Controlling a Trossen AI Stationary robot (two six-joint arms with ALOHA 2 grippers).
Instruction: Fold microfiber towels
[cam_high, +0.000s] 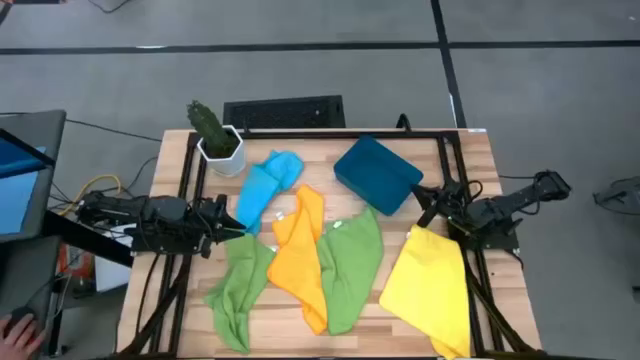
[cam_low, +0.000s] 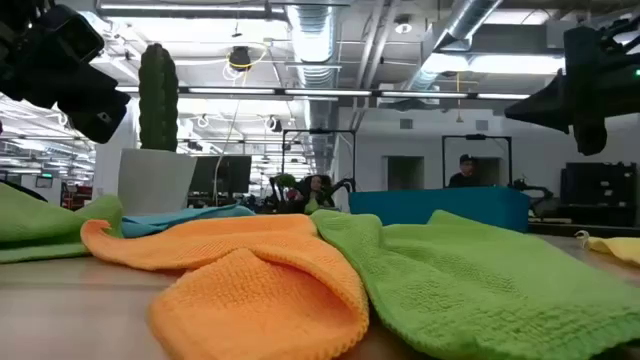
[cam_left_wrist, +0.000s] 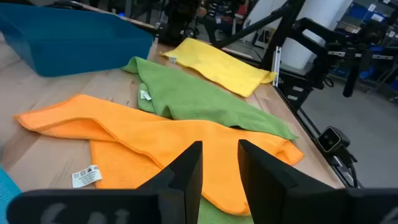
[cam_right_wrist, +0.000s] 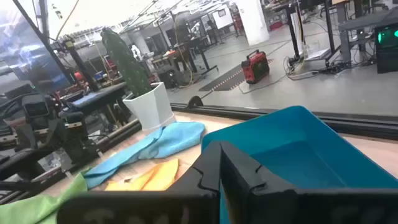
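We record five microfiber towels spread loosely over the wooden table (cam_high: 170, 160), none folded neatly. In the high view, the light blue towel (cam_high: 265, 185) lies rumpled at upper centre, just beside the white pot of the cactus (cam_high: 212, 135). Below it the orange towel (cam_high: 300, 255) runs down the middle of the frame, its edges overlapping a green towel (cam_high: 240, 285) at lower left and a second green towel (cam_high: 350, 265) at centre right. The larger yellow towel (cam_high: 432, 285) lies apart at lower right, reaching the table's edge. All show a nubby, looped weave in the low view. The left wrist view shows a small white tag (cam_left_wrist: 86, 176) on the orange towel and another on the green; their printing is too small to read. The dark teal bin (cam_high: 377, 174) sits at upper centre right. The left gripper (cam_high: 238, 228) hovers at the frame's left over the left green towel's top, fingers (cam_left_wrist: 186, 171) slightly parted, grasping nothing. The right gripper (cam_high: 428, 205) hangs at the right between bin and yellow towel, clenched and empty.
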